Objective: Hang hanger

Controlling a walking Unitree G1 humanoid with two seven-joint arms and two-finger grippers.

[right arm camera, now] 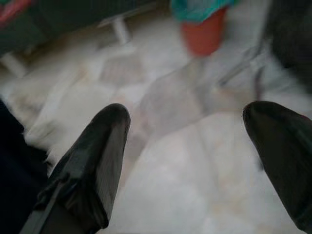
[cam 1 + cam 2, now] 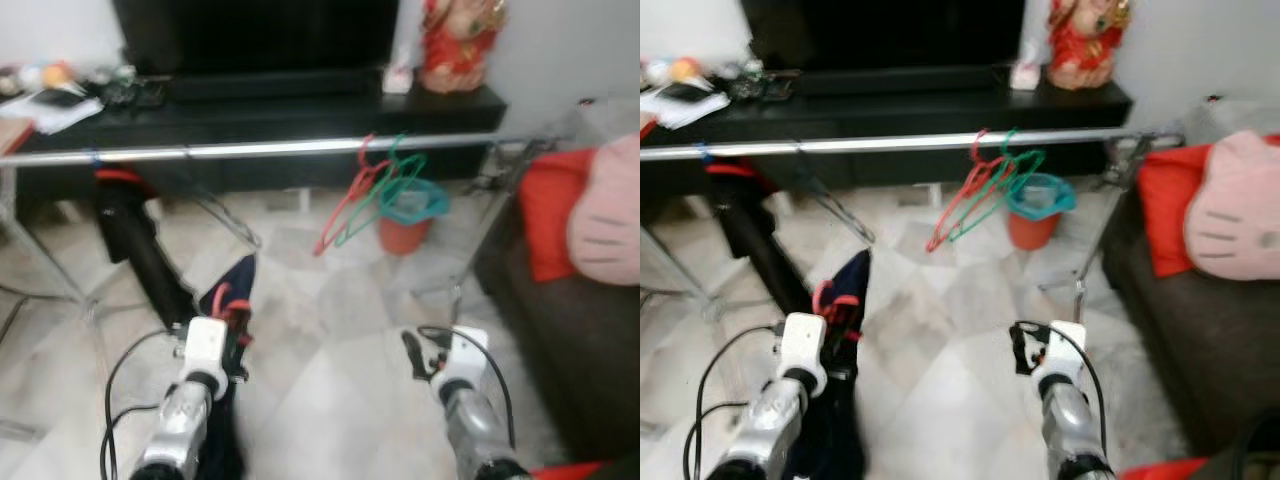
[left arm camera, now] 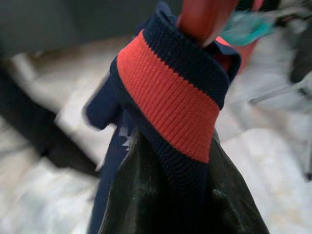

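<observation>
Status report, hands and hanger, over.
Left hand shut on navy garment with its red hanger. Right hand open, empty. Rail ahead carries red and green hangers; nothing blocking.

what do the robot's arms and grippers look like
Both arms are silver metal cylinders, each ending in a white block at the wrist. Loose black cables loop beside the left arm and along the right arm. The right gripper has two long, glossy black fingers with rounded tips; the left gripper's fingers are the same shiny black.
</observation>
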